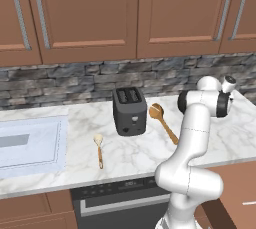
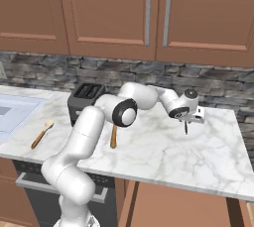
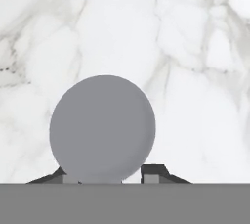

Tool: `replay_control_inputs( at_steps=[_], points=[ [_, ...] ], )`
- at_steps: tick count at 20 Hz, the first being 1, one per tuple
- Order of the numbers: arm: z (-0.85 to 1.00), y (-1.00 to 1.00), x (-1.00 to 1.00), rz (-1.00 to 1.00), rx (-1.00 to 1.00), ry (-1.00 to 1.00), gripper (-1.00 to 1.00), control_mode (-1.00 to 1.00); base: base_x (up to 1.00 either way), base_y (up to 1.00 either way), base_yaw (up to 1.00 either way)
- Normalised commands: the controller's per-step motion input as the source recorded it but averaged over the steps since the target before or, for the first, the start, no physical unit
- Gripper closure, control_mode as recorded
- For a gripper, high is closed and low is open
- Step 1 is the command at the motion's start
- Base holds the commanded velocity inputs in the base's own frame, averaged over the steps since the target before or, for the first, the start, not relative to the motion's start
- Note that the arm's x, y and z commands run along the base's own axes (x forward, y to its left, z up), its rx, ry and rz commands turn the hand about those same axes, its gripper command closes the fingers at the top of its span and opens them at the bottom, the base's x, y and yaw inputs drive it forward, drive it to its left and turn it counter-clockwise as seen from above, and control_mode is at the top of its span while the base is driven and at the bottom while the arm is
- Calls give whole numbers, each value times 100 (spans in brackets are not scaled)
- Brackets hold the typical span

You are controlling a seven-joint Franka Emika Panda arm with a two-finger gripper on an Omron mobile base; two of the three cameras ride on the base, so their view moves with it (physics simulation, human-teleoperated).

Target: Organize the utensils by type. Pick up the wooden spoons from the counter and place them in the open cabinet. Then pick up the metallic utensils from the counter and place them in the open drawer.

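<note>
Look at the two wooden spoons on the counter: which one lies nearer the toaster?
The longer golden-brown wooden spoon, whose bowl lies close beside the toaster. The shorter pale-bowled spoon lies apart, out toward the counter's front edge.

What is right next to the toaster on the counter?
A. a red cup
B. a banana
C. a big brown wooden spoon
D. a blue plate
C: the golden-brown wooden spoon lies on the counter just beside the dark toaster.
</note>
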Motion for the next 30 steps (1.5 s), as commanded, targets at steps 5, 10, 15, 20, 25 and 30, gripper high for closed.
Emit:
replay_control_inputs(
  at_steps=[5, 10, 15, 20, 25, 30],
  points=[
    [-64, 0, -56, 0, -1, 0, 100, -100, 0, 0, 0],
    [-58, 0, -66, 0, -1, 0, 100, -100, 0, 0, 0],
    [-28, -1, -65, 0, 0, 0, 100, -100, 0, 0, 0],
    [28, -11, -63, 0, 0, -2, 100, -100, 0, 0, 0],
    [41, -12, -85, -11, 0, 0, 100, -100, 0, 0, 0],
    [34, -14, -85, -16, 0, 0, 100, -100, 0, 0, 0]
  ],
)
